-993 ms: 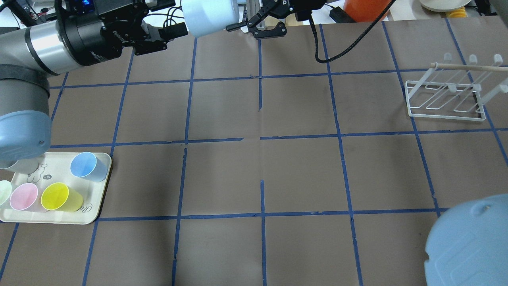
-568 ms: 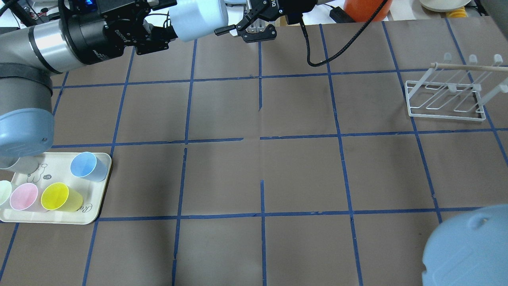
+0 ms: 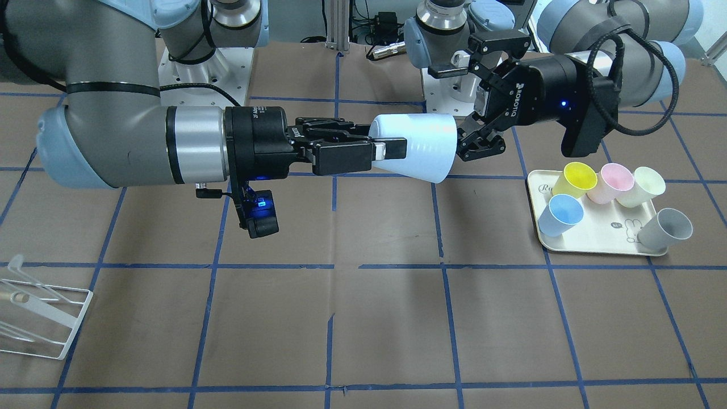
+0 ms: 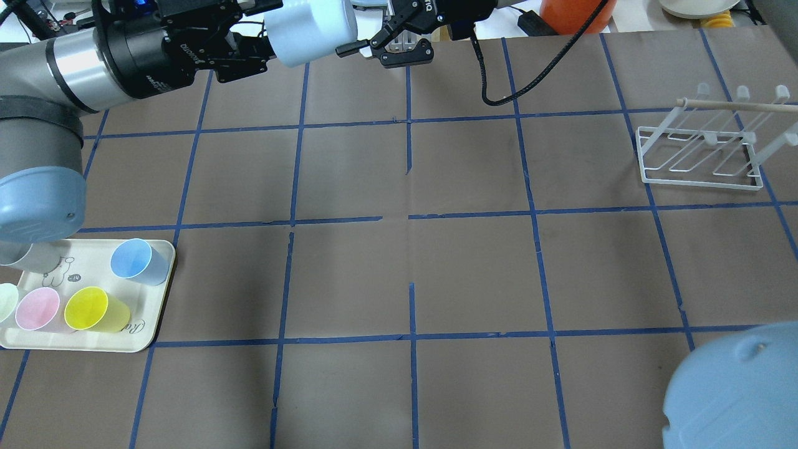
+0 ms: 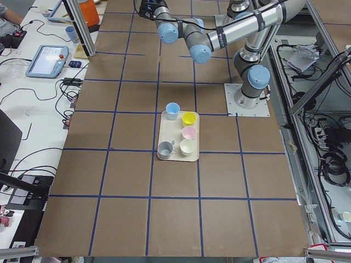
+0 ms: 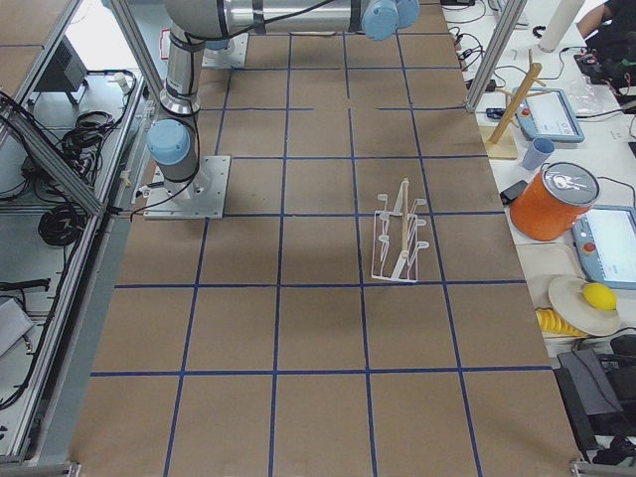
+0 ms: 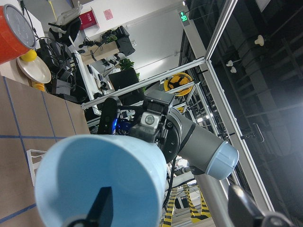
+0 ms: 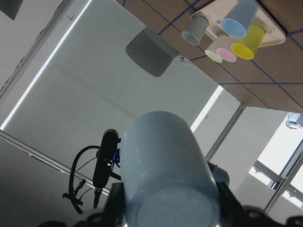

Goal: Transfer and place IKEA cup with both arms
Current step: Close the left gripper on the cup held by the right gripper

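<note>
ikea cup (image 3: 423, 145), base clamped in right hand (image 3: 392, 145); left hand (image 3: 454, 113) spread apart just off its rim

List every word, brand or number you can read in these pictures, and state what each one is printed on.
"ROBOTIQ": on the body of the left gripper.
"Ra", cursive, remainder hidden: on the tray.
Too small or blurred to read: print on the body of the right gripper, and the tray's small round mark.

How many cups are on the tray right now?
5 on the tray: yellow, pink and cream along the robot-side edge, blue and grey along the far edge. None looks hidden.
</note>
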Robot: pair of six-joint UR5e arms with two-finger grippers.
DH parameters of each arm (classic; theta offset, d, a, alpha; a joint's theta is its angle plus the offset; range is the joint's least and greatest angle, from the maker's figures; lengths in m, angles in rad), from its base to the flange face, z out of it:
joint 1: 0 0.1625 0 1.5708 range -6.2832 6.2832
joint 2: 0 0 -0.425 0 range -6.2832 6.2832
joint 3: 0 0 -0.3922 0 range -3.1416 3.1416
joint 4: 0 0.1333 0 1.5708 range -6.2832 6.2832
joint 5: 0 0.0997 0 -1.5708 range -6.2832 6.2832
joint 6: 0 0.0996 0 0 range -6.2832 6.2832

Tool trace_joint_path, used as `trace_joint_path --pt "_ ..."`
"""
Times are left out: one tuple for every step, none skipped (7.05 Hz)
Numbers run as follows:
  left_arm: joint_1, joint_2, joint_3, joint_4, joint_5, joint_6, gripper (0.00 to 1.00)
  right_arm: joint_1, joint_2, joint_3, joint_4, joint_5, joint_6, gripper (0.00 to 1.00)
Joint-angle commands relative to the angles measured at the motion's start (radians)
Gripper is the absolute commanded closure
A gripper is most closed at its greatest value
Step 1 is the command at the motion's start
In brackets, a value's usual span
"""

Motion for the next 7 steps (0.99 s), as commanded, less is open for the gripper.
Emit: trace_joint_path --pt "0.000 -0.002 0.015 0.000 0.001 0.001 0.37 0.000 0.002 0.000 0.000 0.000 0.001 0.93" --pt "0.000 0.000 0.017 0.000 0.003 0.001 0.37 0.000 0.002 0.002 0.000 0.000 0.001 0.93" --pt "0.000 0.001 0.017 0.000 0.003 0.001 0.38 0.000 0.000 0.002 0.000 0.000 0.001 0.93" --pt "0.000 0.001 0.017 0.000 0.006 0.003 0.40 0.000 0.000 0.000 0.000 0.000 0.001 0.93" --pt "0.000 0.000 0.017 0.000 0.008 0.003 0.41 0.000 0.000 0.000 0.000 -0.002 0.024 0.93" --pt "0.000 0.000 0.015 0.000 0.009 0.003 0.41 0.000 -0.002 -0.002 0.000 -0.002 0.030 0.93" --pt "0.000 0.000 0.015 0.000 0.009 0.003 0.41 0.000 -0.005 -0.002 0.000 -0.002 0.030 0.93"
